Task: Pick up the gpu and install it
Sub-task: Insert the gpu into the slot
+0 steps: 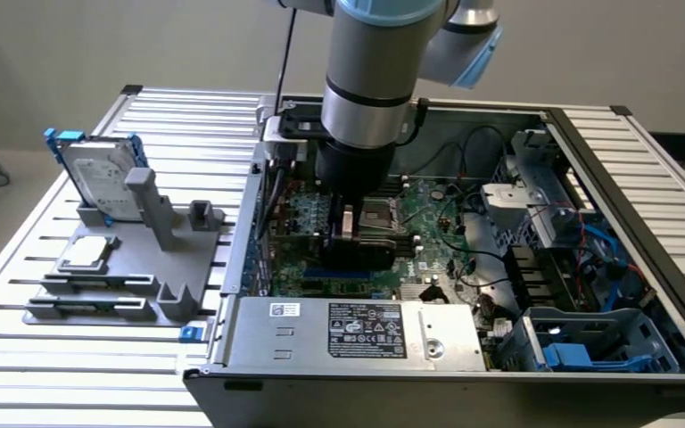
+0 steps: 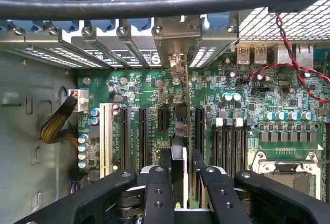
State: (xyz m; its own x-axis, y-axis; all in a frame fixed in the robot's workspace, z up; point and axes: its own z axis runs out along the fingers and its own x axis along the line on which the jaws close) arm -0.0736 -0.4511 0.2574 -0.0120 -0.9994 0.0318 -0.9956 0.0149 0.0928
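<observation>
while arm (image 1: 373,80) points straight down into case (image 1: 610,147), gripper (image 2: 181,175), part-closed, clamps gpu (image 2: 178,131) upright over motherboard (image 2: 149,87)

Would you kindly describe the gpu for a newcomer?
Inside the open computer case, find the green motherboard's row of expansion slots. The gpu is the thin card standing edge-on between the jaws, silver bracket at the rear wall; neighbouring slots are empty.

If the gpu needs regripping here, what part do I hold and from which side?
Grip the gpu by its upper long edge, from straight above, one finger on each flat face, as the gripper has it. It stands on edge above the motherboard slots, bracket at the case's back.
</observation>
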